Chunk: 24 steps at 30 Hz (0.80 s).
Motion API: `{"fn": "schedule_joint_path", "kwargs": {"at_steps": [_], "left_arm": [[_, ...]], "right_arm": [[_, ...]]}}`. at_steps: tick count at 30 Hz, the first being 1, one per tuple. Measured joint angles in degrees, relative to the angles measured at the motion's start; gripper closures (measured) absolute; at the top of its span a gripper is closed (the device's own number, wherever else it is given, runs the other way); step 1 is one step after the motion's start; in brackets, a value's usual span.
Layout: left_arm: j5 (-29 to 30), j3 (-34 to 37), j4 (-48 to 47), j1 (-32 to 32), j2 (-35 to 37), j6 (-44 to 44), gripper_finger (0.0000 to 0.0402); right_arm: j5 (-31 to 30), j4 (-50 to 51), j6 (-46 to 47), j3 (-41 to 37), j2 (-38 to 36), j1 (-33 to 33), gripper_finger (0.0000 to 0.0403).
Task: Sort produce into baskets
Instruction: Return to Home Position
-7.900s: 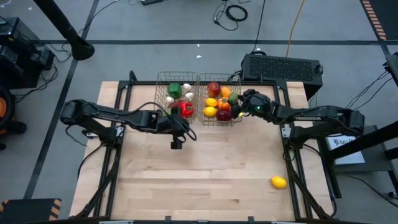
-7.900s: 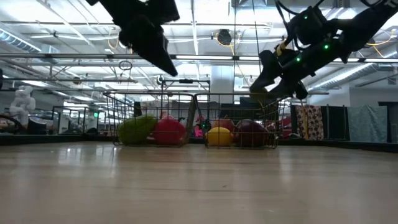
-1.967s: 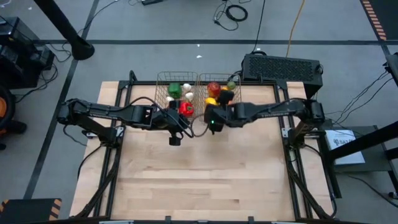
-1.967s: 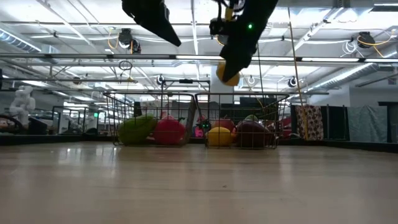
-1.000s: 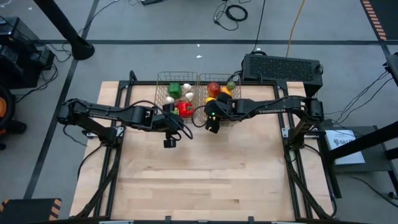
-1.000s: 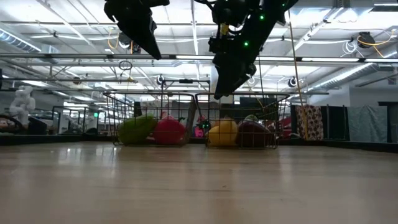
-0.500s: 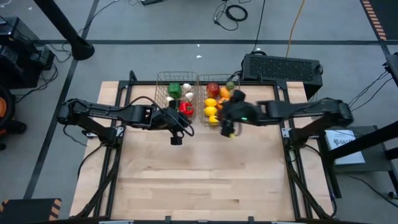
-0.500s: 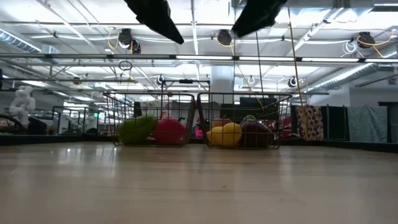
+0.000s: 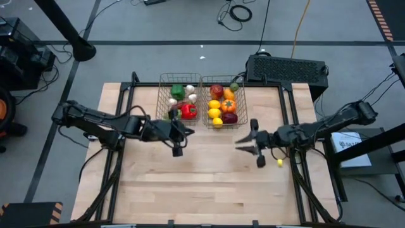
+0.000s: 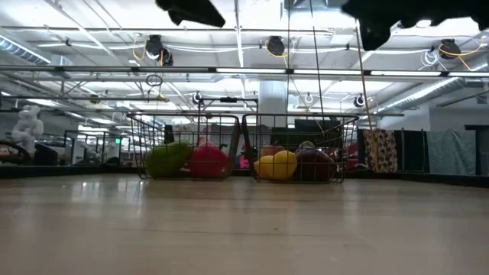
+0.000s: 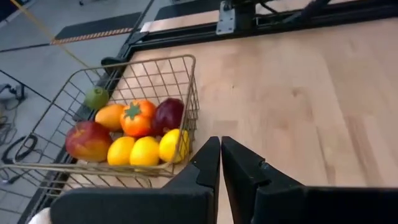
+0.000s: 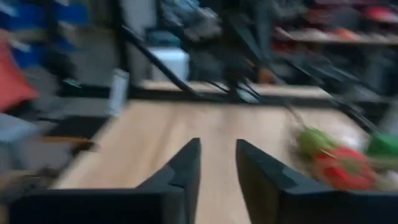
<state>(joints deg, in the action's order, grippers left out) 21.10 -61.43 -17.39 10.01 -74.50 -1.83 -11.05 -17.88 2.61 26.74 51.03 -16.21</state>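
High view: left gripper (image 9: 186, 132) hangs above the counter (image 9: 202, 190), just in front of the left basket (image 9: 161, 88). Fingers closed together, nothing held.
Left basket: green pepper (image 9: 177, 92), white garlic (image 9: 190, 89), red pepper (image 9: 188, 111).
Right basket (image 9: 244, 101), side by side with it: red apple (image 9: 217, 90), three lemons (image 9: 216, 105), orange fruit with green top (image 9: 229, 104), dark red apple (image 9: 230, 118), small green fruit (image 9: 235, 87) in a back corner.
Right gripper (image 9: 245, 142) over bare counter, in front and right of that basket, apart from it. Fingers slightly parted, empty.
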Motion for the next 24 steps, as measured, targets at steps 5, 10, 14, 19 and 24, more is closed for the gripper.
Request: {"fn": "schedule_joint_path", "kwargs": {"at_steps": [5, 10, 14, 19, 24], "left_arm": [[2.25, 5.83, 6.01, 3.44, 0.76, 1.35, 0.0378], [6.30, 10.84, 16.16, 5.88, 1.26, -2.83, 0.0378], [6.49, 14.56, 22.28, 4.98, 1.51, -4.71, 0.0378], [0.61, 19.72, 28.05, 3.21, 2.61, -5.14, 0.0378], [-1.47, 25.93, 29.75, 1.36, 7.71, -6.09, 0.0378]], "right_arm": [[0.34, -8.03, -0.82, -4.89, 2.05, -2.21, 0.0385], [0.24, -11.62, 1.50, -6.44, 6.99, -2.42, 0.0395], [0.22, -14.77, 0.27, -6.44, 10.43, -2.42, 0.0401], [0.39, -16.26, -2.68, -6.42, 11.41, -2.42, 0.0402], [2.35, -16.26, -2.11, -8.56, 10.07, -2.64, 0.0402]]}}
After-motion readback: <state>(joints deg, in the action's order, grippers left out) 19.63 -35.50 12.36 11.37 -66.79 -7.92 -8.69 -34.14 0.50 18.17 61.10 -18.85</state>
